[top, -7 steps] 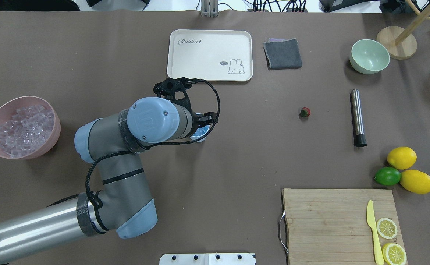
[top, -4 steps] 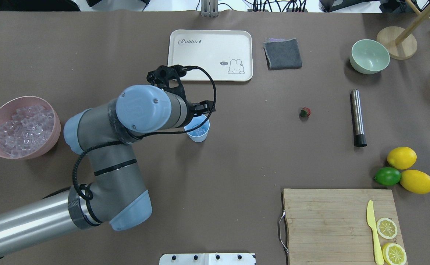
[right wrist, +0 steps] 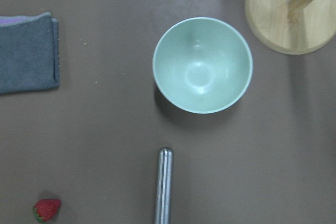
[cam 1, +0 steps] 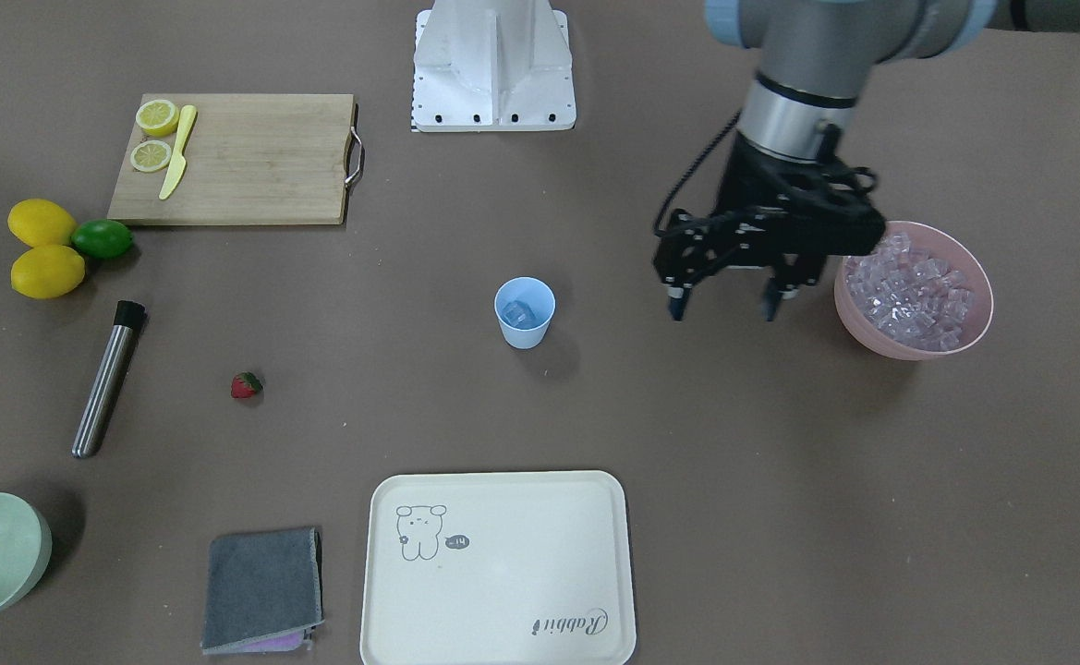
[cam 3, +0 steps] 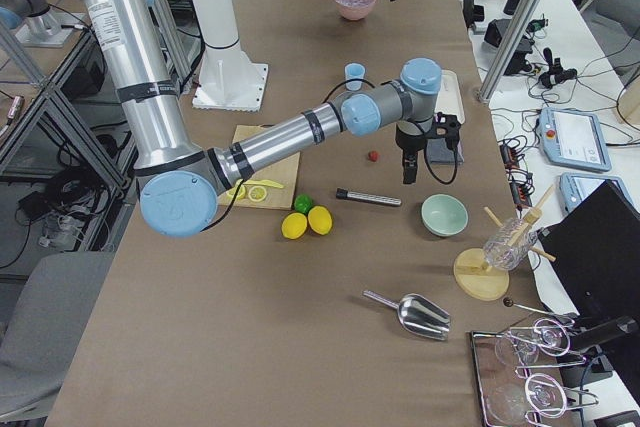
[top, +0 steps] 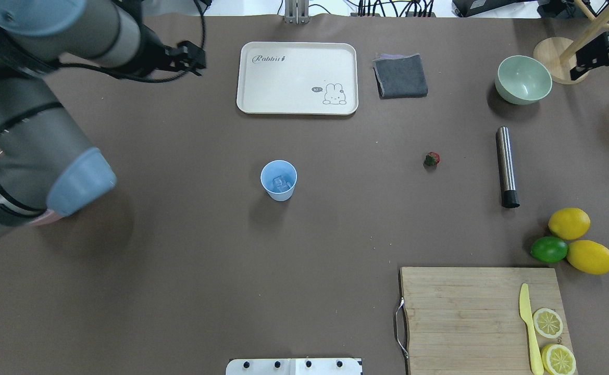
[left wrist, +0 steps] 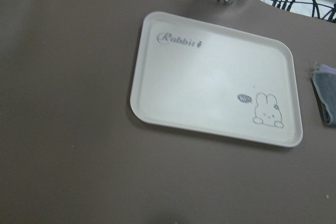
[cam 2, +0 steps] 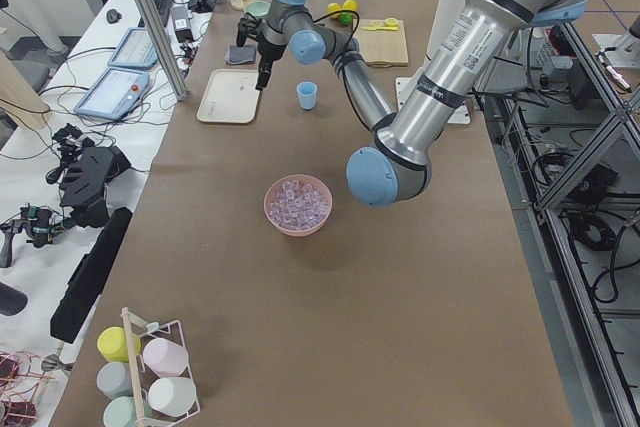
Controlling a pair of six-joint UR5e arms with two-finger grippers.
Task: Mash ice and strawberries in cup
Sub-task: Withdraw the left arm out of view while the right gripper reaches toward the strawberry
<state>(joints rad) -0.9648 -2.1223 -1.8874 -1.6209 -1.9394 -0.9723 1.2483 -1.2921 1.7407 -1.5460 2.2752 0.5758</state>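
Observation:
The light-blue cup [top: 278, 180] stands upright mid-table with an ice cube [top: 281, 183] inside; it also shows in the front view [cam 1: 525, 312]. The rest of the ice [cam 1: 914, 288] fills a pink bowl [cam 1: 909, 346]. The strawberry [top: 432, 159] lies alone on the table to the cup's right and shows in the right wrist view [right wrist: 46, 209]. My left gripper [cam 1: 722, 309] hangs open and empty just beside the pink bowl, between bowl and cup. My right gripper [top: 598, 65] is high at the far right edge, its fingers apart and empty.
A steel muddler [top: 506, 166] lies right of the strawberry. A cream tray [top: 297, 77], grey cloth [top: 400, 75] and pale green bowl [top: 523, 79] line the far side. Lemons and a lime [top: 570, 240] and a cutting board [top: 484, 317] sit near right.
My left arm has left the cup and swung left toward the pink bowl, and the cup now stands uncovered with ice inside. My right gripper has come into view at the top right.

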